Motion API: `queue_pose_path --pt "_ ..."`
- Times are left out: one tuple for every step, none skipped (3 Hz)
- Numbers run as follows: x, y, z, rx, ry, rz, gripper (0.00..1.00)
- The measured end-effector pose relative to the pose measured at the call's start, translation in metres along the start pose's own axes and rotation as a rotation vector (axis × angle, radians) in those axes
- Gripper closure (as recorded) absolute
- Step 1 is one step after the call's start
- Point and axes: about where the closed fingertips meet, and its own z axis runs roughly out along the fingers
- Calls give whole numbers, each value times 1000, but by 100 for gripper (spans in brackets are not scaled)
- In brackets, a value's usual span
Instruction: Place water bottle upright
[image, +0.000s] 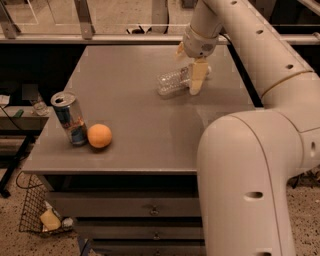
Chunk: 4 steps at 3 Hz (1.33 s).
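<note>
The water bottle (171, 81) is clear ribbed plastic and lies on its side on the grey table (130, 65), towards the far right, its cap end pointing right. My gripper (186, 74) hangs down from the arm over the bottle's right half. It is open: one tan finger (197, 77) stands in front of the bottle and the other shows behind it, so the bottle lies between them. The bottle rests on the table top.
A blue-and-silver drink can (70, 118) and an orange (99, 135) stand near the table's front left edge. A small clear bottle (38, 106) sits off the table at left. A wire basket (37, 215) is on the floor. My arm's large body fills the right foreground.
</note>
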Motion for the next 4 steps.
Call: queue_pose_path --pt "4 -4 10 -11 -6 11 48" --pt "4 -5 15 -17 -14 14 72" --pt "3 -7 11 -1 -19 9 96" --pt "9 -10 -21 85 41 -38 100"
